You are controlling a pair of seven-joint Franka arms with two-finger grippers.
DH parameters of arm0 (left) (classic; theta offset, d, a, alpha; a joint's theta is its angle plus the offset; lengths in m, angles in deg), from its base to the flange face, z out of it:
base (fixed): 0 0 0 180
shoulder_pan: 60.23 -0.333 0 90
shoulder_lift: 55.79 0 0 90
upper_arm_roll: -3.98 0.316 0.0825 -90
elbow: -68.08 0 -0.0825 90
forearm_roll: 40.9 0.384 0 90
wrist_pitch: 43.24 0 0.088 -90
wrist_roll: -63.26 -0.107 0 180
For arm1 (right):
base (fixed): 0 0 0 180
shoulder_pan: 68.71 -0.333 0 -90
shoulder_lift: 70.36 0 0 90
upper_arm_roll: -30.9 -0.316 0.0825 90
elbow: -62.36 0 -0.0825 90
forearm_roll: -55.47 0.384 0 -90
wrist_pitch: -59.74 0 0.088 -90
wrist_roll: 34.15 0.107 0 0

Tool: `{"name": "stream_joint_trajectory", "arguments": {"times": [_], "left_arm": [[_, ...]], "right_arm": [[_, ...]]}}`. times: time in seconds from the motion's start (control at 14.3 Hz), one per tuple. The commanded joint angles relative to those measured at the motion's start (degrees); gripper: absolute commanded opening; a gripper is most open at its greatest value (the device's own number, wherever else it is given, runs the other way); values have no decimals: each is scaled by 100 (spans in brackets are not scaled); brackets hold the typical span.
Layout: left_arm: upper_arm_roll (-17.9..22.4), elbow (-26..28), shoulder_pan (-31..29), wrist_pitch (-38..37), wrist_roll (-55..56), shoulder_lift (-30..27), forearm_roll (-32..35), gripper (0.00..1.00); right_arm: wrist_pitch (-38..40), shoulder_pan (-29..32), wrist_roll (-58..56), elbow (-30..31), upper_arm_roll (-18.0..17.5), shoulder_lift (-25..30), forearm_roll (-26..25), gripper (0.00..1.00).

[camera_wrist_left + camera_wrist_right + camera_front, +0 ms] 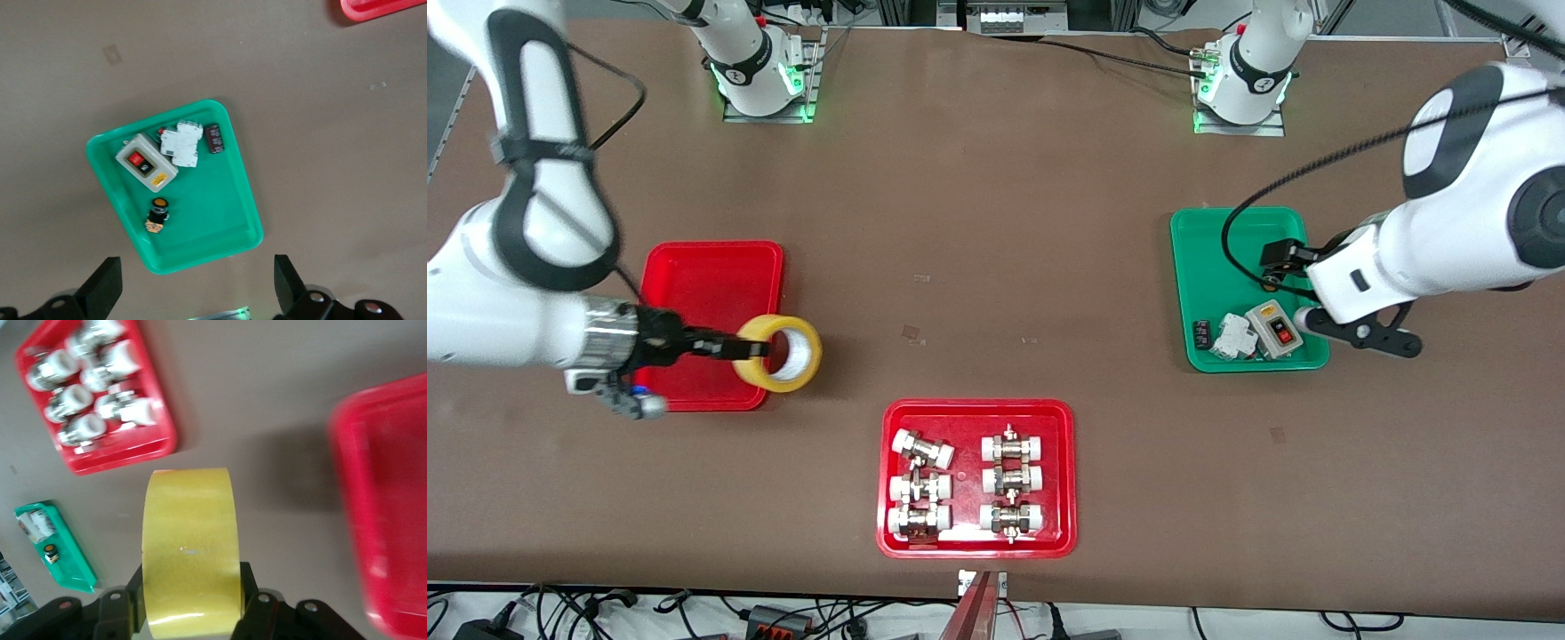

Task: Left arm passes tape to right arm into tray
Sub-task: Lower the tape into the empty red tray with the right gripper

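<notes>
Right gripper pinches tape; wrist and front views show its yellow face.

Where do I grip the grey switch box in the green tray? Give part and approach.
Probably the grey switch box's two long sides, coming straight down: it lies flat, buttons up, in the green tray. The white breaker crowds one side. The open left gripper hangs over that tray.

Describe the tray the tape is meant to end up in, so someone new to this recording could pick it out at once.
Look toward the right arm's end of the table, where the right gripper holds the tape just past one rim. The tray is the red one lying there. Unlike the second red tray, filled with pipe fittings, and the green tray, it is bare.
</notes>
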Motion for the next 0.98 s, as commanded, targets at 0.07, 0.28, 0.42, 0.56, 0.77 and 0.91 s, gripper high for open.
{"name": "stream_joint_trajectory", "arguments": {"times": [0.07,0.28,0.42,0.56,0.77,0.91], "left_arm": [[-48,28,-322,-112,-208,-583,66,100],[-57,624,-587,115,-199,-1215,-49,100],[-57,1351,-596,649,-190,-1672,-49,100],[-48,1855,-500,950,-103,-2042,-49,100],[547,1769,219,933,38,-2070,-49,100],[655,1620,274,1003,118,-1913,-40,100]], "right_arm": [[685,1004,-1122,-65,-131,-379,29,40],[863,1409,-2062,102,-131,-608,29,40],[1012,1524,-2267,251,-140,-730,38,40],[1030,1595,-2625,409,-131,-784,38,40],[1030,1762,-2855,629,-140,-889,64,40],[951,1797,-3258,603,-140,-925,82,40]]}}
